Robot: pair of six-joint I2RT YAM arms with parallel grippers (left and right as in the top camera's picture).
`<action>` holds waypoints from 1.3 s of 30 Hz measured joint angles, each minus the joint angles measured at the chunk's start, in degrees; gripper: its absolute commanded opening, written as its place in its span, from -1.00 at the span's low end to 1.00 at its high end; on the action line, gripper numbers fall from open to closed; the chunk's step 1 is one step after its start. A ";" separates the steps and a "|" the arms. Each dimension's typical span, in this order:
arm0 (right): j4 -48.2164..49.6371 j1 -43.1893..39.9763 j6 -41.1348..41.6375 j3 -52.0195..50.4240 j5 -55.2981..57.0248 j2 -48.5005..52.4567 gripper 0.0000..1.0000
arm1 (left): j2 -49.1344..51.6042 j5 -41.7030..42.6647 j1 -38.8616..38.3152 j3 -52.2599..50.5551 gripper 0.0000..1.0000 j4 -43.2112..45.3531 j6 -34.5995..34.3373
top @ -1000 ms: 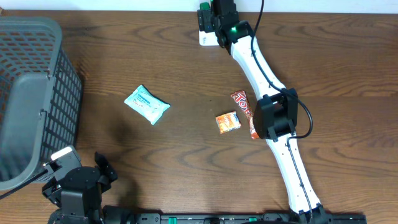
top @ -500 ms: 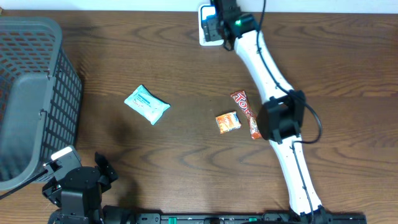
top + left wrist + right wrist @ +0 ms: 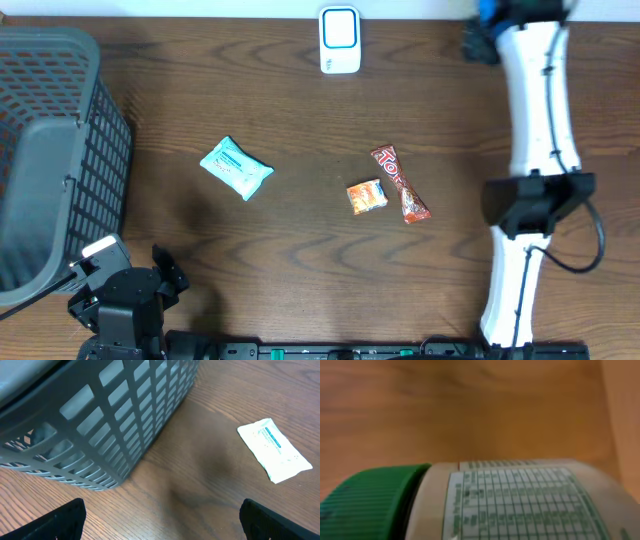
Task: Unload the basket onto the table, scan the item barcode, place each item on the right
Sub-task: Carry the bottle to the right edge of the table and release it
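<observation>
Bottle [image 3: 530, 505], round, ribbed green cap [image 3: 370, 502], clasped by right gripper [image 3: 479, 33], left gripper [image 3: 162, 520] spread

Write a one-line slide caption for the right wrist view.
Close-up of a sideways bottle, green ribbed cap left, printed label facing the camera, blurred wood behind.

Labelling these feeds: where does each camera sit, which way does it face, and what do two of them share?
Overhead: above the table, facing straight down on the basket, scanner and packets; left arm and right arm show.
Left wrist: low beside the basket, facing across the table at the teal packet; its open fingertips show.
Right wrist: close against a green-capped bottle, blurred; no fingers show.
Shared: overhead and left wrist both show basket and teal packet.
</observation>
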 measured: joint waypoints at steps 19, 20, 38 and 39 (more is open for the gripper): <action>10.62 -33.46 6.99 -16.48 -1.79 2.27 0.27 | 0.00 0.02 0.00 0.00 0.96 0.00 0.00; 11.87 -34.49 7.10 -18.14 -1.95 2.34 0.27 | 0.00 0.00 0.00 0.00 0.95 0.00 0.00; 28.13 -42.23 7.19 -38.18 -9.77 2.82 0.99 | 0.00 0.02 0.00 0.00 0.96 0.00 0.00; 27.34 -42.23 6.88 -37.55 -9.79 2.82 0.99 | 0.00 0.02 0.00 0.00 0.96 0.00 0.00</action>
